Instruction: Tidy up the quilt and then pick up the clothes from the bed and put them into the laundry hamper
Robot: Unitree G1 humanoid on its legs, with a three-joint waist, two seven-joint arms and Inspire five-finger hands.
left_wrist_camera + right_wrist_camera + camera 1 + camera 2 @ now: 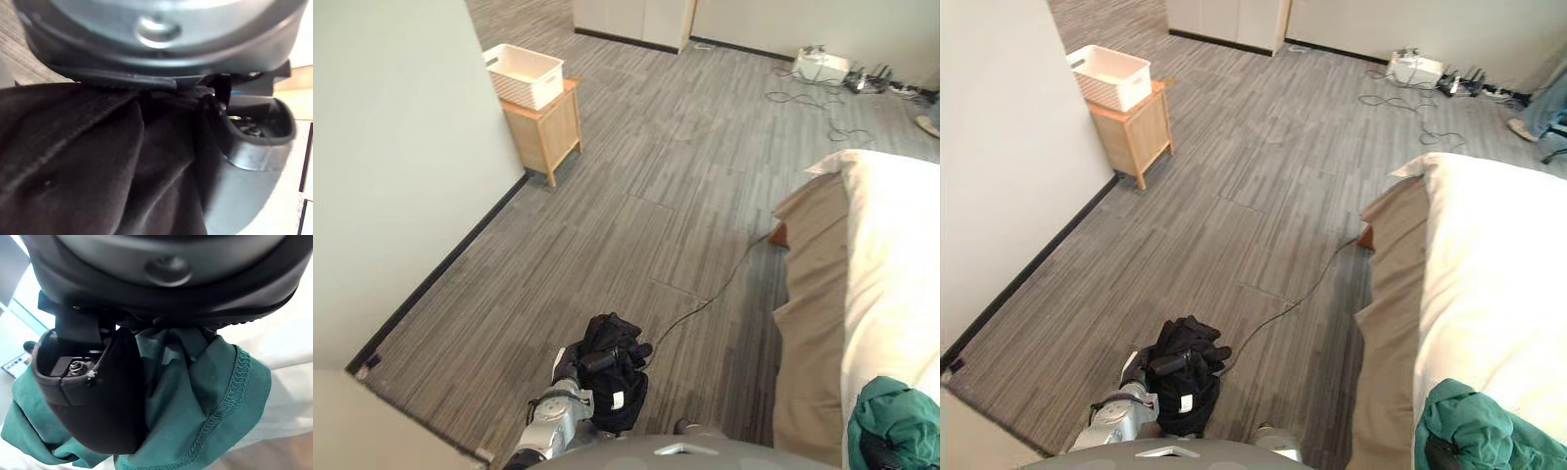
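My left hand (599,360) is low over the floor, shut on a bunched black garment (623,394); in the left wrist view the dark cloth (88,161) lies beside the thumb (254,142). At the bed's near corner, my right hand (93,396) is shut on a green garment (200,401), which bulges above the cream quilt (901,255). The green garment (1474,431) also shows at the lower right of the eye views. A white slotted hamper (524,73) stands on a small wooden table (546,127) by the left wall, far ahead.
The bed (1400,294) with its tan skirt takes the right side. A thin cable (705,304) runs across the grey floor from the bed. A white device (820,65) and loose cords lie at the far wall. A person's leg (1542,103) shows at far right.
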